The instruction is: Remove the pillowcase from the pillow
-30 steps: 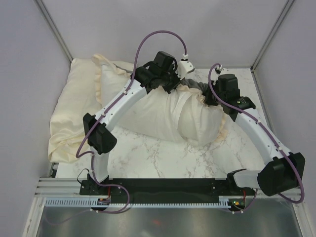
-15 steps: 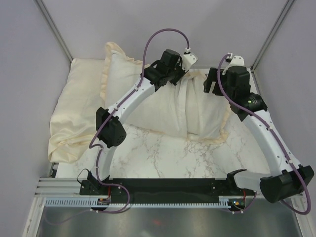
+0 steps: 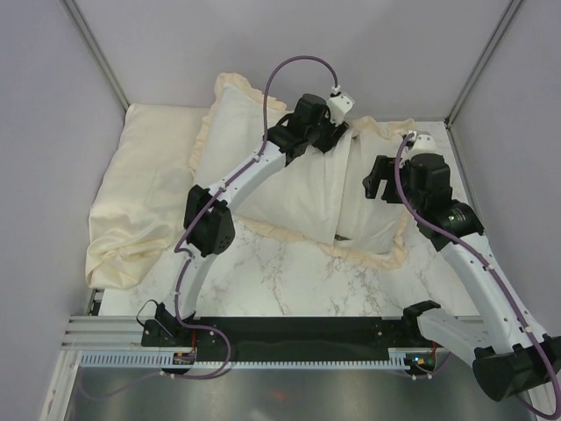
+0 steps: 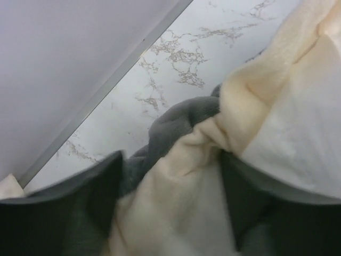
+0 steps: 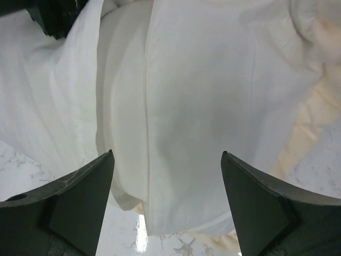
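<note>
The pillowcase (image 3: 272, 167) lies across the back middle of the table, whitish face up, with its cream frill (image 3: 368, 256) along the near edge. No bulge of a pillow shows in it. My left gripper (image 3: 338, 139) is at the case's back edge. In the left wrist view, the left gripper (image 4: 171, 157) stands open, and loose cream frill and a grey fold of the pillowcase (image 4: 176, 122) lie between its fingers. My right gripper (image 3: 375, 181) hovers over the right part of the case. In the right wrist view, the right gripper (image 5: 167, 153) is open and empty above the white pillowcase (image 5: 213, 80).
A flat pale-yellow cloth (image 3: 131, 202) without a frill covers the left side of the table. Bare marble table (image 3: 289, 281) shows between the case and the arm bases. Grey walls close in the back and both sides. The left arm's elbow (image 3: 209, 230) hangs over the near-left marble.
Both grippers have opened and let go of the pillowcase. The bunched case has dropped flat and spread toward the back. The right gripper has moved a little up and to the right.
</note>
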### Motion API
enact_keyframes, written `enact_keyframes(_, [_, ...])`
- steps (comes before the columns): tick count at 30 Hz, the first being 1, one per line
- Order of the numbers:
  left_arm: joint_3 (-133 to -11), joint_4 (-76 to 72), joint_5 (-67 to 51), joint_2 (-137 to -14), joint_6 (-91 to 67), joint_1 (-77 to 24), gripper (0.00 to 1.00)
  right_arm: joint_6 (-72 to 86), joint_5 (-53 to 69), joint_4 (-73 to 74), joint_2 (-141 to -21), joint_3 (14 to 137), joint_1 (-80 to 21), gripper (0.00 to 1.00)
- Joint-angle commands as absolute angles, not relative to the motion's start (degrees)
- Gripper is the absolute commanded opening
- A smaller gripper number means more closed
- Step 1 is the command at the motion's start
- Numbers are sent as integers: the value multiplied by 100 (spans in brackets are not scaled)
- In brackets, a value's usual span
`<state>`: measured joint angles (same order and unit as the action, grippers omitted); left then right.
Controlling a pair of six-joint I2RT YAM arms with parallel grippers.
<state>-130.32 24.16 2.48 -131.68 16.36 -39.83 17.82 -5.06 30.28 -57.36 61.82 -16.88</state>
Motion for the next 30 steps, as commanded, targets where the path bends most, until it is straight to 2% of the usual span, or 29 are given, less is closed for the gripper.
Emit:
enact_keyframes(1, [-13078, 2259, -159, -12957, 1055, -4227, 91, 1916, -387, 3041, -5555, 6056, -1696, 89])
enact_keyframes(2, [-13096, 2233, -123, -12868, 1029, -4280, 100, 1925, -378, 3032, -5529, 6012, -1705, 89])
enact_keyframes(9, [-12859, 2127, 799, -11454, 590, -4324, 100, 1978, -369, 3032, -5318, 6038, -1705, 89])
enact_keyframes(14, [-11928, 2144, 1063, -10381, 62, -4333, 100, 2004, -422, 3032, -5273, 6108, -1696, 89])
enact_keyframes(22, [-9593, 2039, 379, -8712, -614, -4342, 100, 2109, -615, 2962, -5492, 5959, -1705, 89])
enact_keyframes(30, [-8201, 1574, 88, -8060, -984, -4412, 99, 2268, -597, 2541, -5713, 5555, -1696, 88])
